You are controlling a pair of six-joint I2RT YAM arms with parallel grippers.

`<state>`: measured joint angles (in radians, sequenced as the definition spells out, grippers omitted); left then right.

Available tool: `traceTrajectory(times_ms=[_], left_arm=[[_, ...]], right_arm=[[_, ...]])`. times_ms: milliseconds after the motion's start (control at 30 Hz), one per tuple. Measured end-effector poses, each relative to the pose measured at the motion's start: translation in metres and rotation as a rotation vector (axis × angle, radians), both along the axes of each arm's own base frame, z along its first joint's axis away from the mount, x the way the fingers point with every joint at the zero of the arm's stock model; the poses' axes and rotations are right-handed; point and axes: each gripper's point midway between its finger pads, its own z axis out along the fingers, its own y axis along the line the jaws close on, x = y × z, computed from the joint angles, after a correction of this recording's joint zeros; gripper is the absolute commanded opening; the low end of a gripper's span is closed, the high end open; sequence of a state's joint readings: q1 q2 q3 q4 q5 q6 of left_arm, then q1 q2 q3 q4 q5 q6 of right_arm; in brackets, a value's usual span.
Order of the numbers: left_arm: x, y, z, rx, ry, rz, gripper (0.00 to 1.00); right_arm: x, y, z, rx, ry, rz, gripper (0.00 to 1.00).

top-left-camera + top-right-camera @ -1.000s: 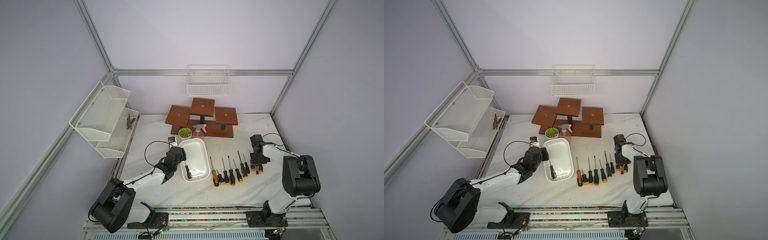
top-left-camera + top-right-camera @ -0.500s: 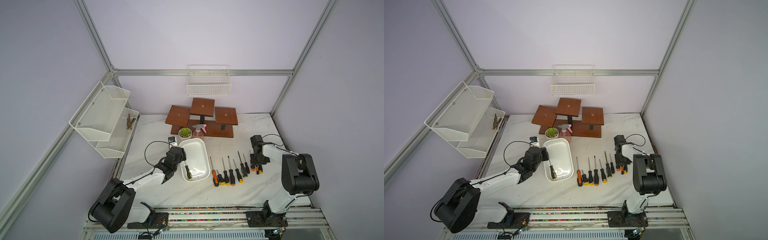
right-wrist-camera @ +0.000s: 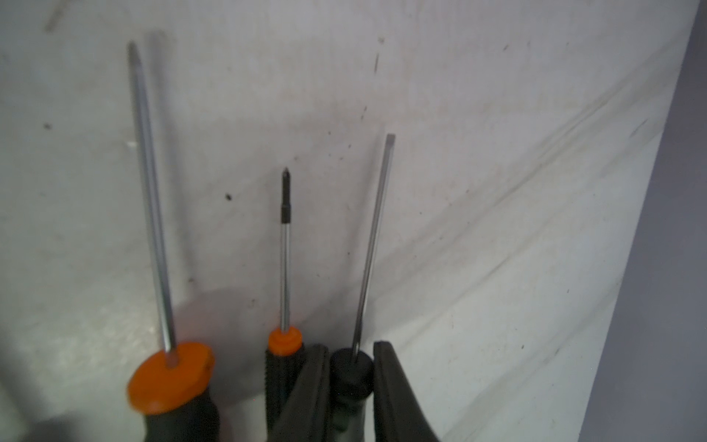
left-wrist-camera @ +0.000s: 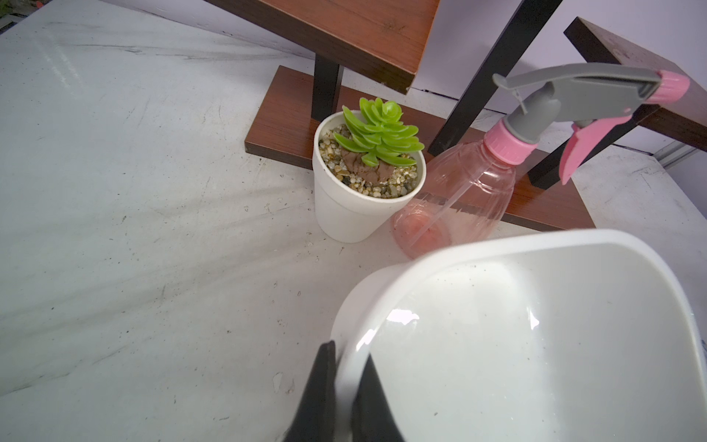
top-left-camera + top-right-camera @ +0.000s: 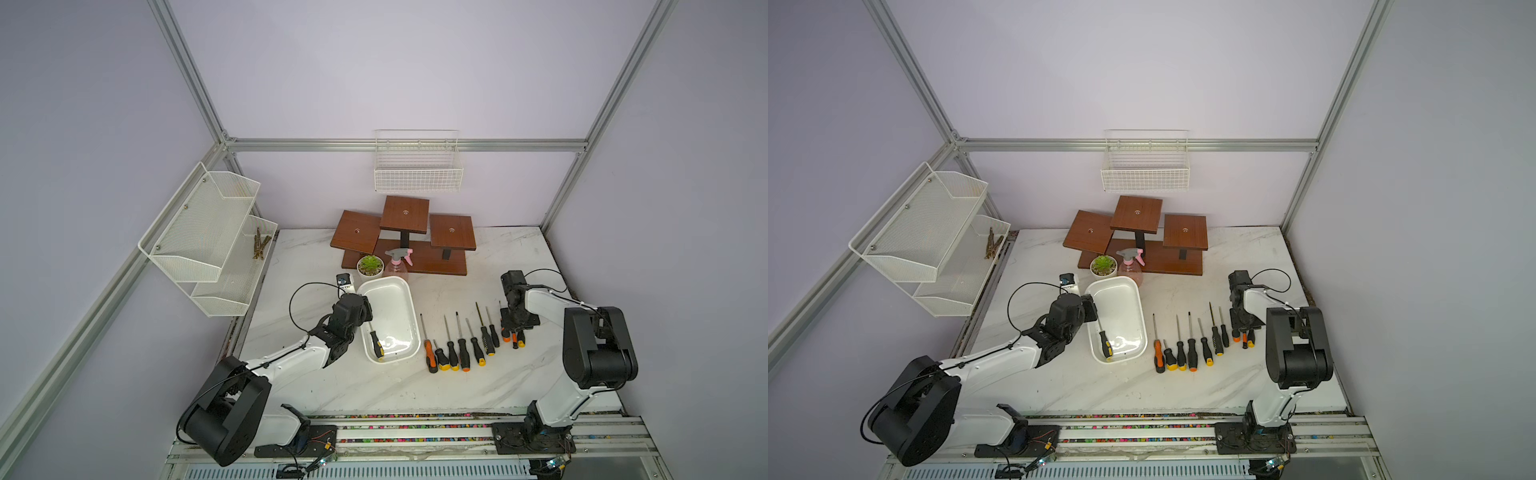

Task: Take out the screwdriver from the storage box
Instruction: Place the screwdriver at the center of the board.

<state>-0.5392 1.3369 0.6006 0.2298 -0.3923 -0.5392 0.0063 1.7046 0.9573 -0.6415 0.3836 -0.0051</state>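
Screwdriver (image 5: 377, 345) with a black-and-yellow handle lay inside the storage box (image 5: 390, 305), close along its left wall. Its handle pointed toward the worktop's front edge and its tip toward the left gripper (image 5: 365, 311). The storage box stood on the worktop (image 5: 374, 386) left of centre, well back from the front edge. In the left wrist view the left gripper's fingers (image 4: 325, 382) were pinched tight on the box's rim, one outside the wall and one inside. The right gripper (image 3: 351, 354), nearer the worktop's right edge, was closed on the black handle of a flat-blade screwdriver (image 3: 373, 237). That tool sat at the right end of the row of screwdrivers (image 5: 461, 347). Whether it rested on the worktop or hung just above it could not be told. The step in hand looked like setting this tool down in line. Done well, that meant lowering until the handle bore on the surface, with the shaft parallel to its neighbours. The jaws needed to part only enough to clear, because the orange-collared screwdriver (image 3: 285, 340) lay just beside one finger, and the lift-off had to be straight up. For the tool in the box, the rim clamp had to stay firm. The approach needed to come from above, with the jaws across the handle, since the nearby wall could crowd a finger.
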Motion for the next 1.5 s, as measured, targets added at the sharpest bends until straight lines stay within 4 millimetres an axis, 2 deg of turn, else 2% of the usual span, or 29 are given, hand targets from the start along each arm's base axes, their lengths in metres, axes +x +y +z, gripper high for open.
traceTrajectory(times_ms=[400, 833, 967, 1133, 1267, 1333, 1433, 1500], left_arm=[[0.000, 0.000, 0.000, 0.000, 0.000, 0.000, 0.00], [0.000, 0.000, 0.000, 0.000, 0.000, 0.000, 0.00], [0.000, 0.000, 0.000, 0.000, 0.000, 0.000, 0.00], [0.000, 0.000, 0.000, 0.000, 0.000, 0.000, 0.00], [0.000, 0.000, 0.000, 0.000, 0.000, 0.000, 0.00], [0.000, 0.000, 0.000, 0.000, 0.000, 0.000, 0.00], [0.000, 0.000, 0.000, 0.000, 0.000, -0.001, 0.00], [0.000, 0.000, 0.000, 0.000, 0.000, -0.001, 0.00]], right_arm=[[0.000, -0.001, 0.000, 0.000, -0.002, -0.003, 0.31], [0.000, -0.002, 0.002, 0.009, -0.009, -0.013, 0.32], [0.003, 0.000, 0.011, 0.021, -0.044, -0.016, 0.33], [0.009, 0.005, 0.040, 0.058, -0.153, -0.030, 0.36], [0.014, 0.015, 0.077, 0.126, -0.287, -0.039, 0.39], [0.015, 0.027, 0.097, 0.190, -0.360, -0.024, 0.40], [0.013, 0.063, 0.129, 0.298, -0.469, 0.025, 0.43], [0.007, 0.103, 0.149, 0.387, -0.526, 0.098, 0.45]])
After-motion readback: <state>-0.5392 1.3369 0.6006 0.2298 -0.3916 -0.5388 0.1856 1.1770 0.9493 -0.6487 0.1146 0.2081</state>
